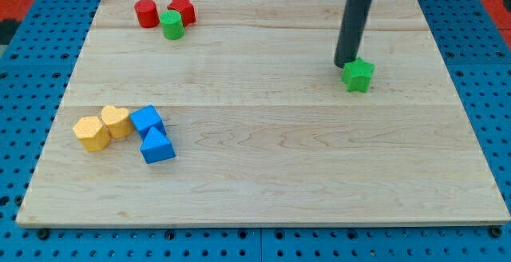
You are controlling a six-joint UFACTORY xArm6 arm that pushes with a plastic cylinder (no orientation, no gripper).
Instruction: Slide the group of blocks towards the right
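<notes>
My tip (345,63) rests on the wooden board (263,166) at the upper right, touching the left top side of a green star block (358,74). A group of blocks lies at the view's left: a yellow hexagon block (92,132), a yellow heart block (116,121), a blue block (147,120) and a blue triangle block (157,146), all close together. Another cluster sits at the upper left: a red cylinder (146,13), a green cylinder (172,25) and a red star block (183,9).
The board lies on a blue pegboard table (32,78). The rod's dark shaft (353,26) rises from the tip to the view's top edge.
</notes>
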